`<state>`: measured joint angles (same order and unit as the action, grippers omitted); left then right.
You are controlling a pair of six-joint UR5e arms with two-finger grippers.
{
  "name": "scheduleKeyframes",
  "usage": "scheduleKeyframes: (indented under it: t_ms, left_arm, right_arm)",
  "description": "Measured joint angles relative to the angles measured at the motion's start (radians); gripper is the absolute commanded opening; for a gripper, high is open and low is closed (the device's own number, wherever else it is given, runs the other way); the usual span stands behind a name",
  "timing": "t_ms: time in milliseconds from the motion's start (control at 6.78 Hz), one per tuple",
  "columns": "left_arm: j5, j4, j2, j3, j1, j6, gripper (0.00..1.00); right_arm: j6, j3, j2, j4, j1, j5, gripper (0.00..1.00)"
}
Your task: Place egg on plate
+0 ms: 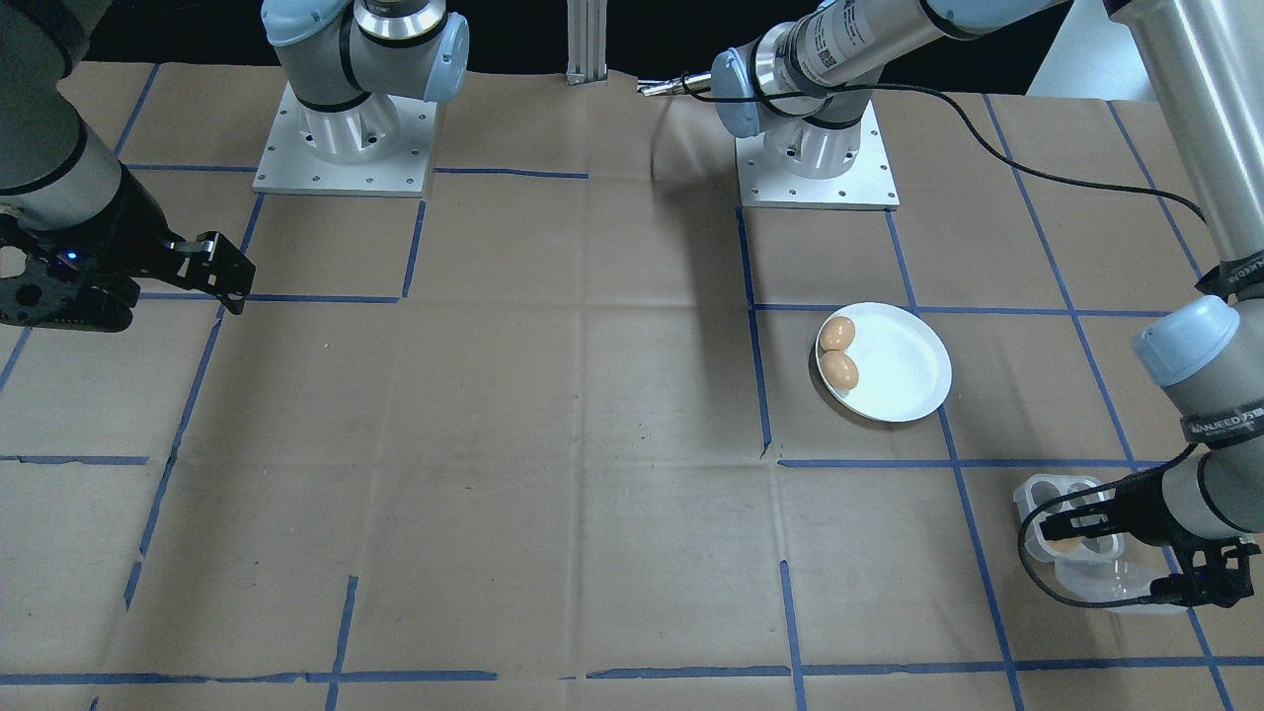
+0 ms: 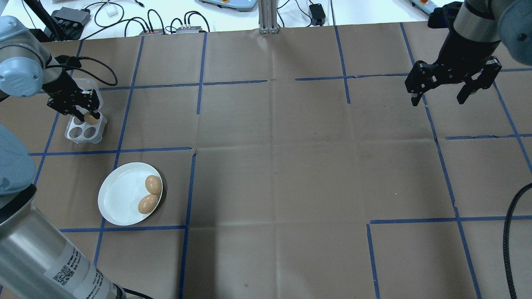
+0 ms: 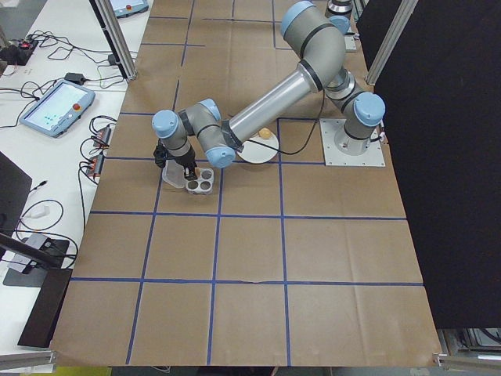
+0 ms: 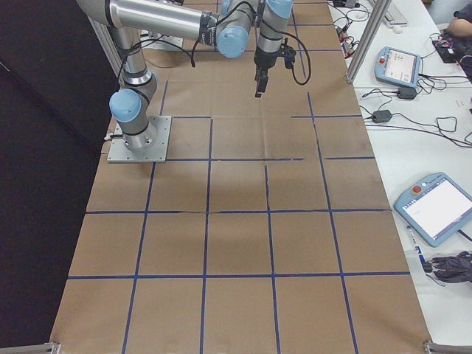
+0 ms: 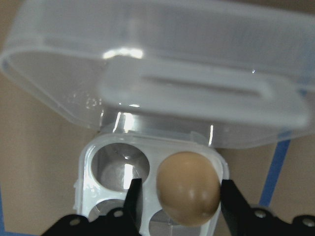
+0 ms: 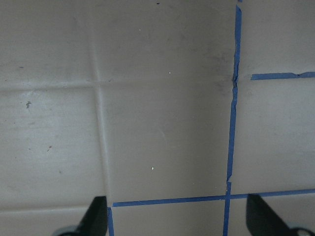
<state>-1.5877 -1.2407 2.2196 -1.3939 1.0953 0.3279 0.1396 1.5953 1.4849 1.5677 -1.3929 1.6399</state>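
The egg [image 5: 188, 188] sits in a cup of the clear egg tray [image 2: 83, 132], lid flipped back, w/ the left tool [image 5: 179, 196] lowered around it: one finger each side, narrow gap, but whether the pads are touching the shell I can't tell. To do this step well, I'd say close gently, centred on the widest part, then lift straight up so the light tray isn't dragged along. Egg is brown, smooth, matte, likely fragile and slippery. Plate [image 2: 118, 203] lies near the tray, toward the robot, two eggs [image 2: 150, 194] already on its inner edge (touching each other), lots of bare white left. Right tool [image 2: 451, 87] hangs wide open, holding nothing, well apart over the bench [image 2: 291, 166].
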Motion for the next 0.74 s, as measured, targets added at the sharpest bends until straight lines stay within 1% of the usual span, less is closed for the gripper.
scheduleKeyframes:
  t_ms: [295, 443, 738]
  left_arm:
    - [0.000, -0.010, -0.001, 0.004, -0.001, -0.009, 0.04]
    - [0.000, -0.020, -0.007, 0.009, -0.002, -0.009, 0.01]
    - [0.000, -0.096, -0.034, 0.031, -0.005, -0.010, 0.00]
  right_arm:
    - [0.000, 0.000, 0.000, 0.000, 0.000, 0.000, 1.00]
    - [0.000, 0.000, 0.000, 0.000, 0.000, 0.000, 1.00]
    - [0.000, 0.000, 0.000, 0.000, 0.000, 0.000, 1.00]
